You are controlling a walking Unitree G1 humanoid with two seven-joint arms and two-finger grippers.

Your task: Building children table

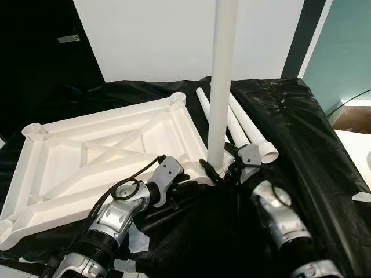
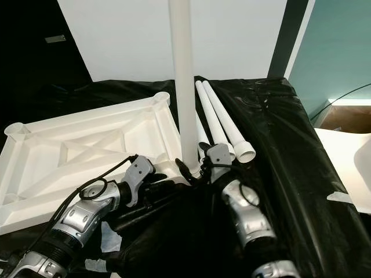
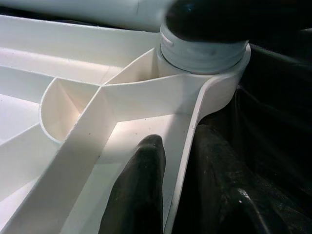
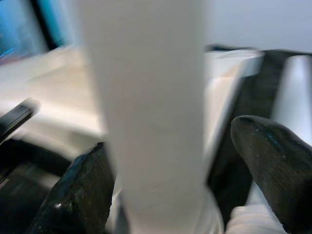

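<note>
One white leg (image 1: 222, 87) stands upright in the near right corner socket of the overturned tabletop (image 1: 98, 156) on a black-covered surface (image 1: 313, 145). The right gripper (image 4: 161, 185) straddles its base, fingers apart; the left gripper (image 3: 170, 190) pinches the tabletop's rim. Three spare legs (image 1: 246, 124) lie beside.

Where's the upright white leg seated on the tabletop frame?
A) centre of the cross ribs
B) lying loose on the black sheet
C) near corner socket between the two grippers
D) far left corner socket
C: the upright leg stands in the tabletop frame corner socket, left gripper and right gripper either side.
</note>
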